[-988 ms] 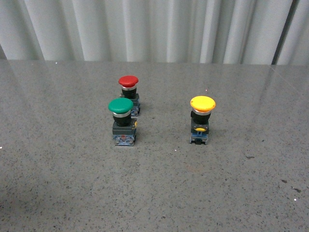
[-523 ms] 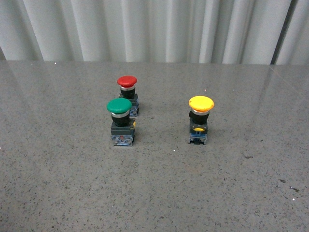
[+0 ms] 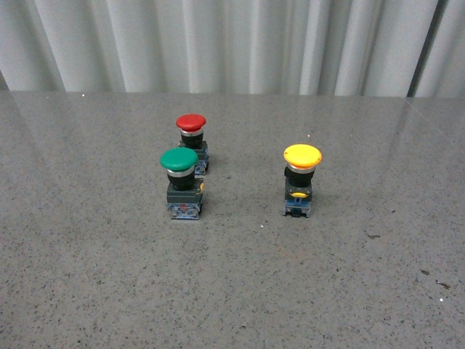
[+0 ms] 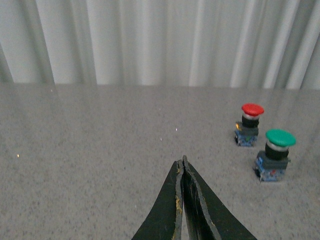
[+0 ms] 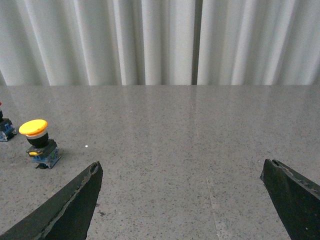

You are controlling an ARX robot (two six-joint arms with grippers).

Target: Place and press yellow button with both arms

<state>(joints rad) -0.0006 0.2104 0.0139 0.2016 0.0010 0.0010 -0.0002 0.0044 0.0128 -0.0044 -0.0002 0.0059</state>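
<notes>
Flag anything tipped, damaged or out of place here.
Nothing stands out. The yellow button, green button and red button all stand upright on the table, with no gripper touching them. A few dark specks mark its front right.

On the table, near button stands before far button, third button rightward.

Yellow button free-standing (green button leftward)
</notes>
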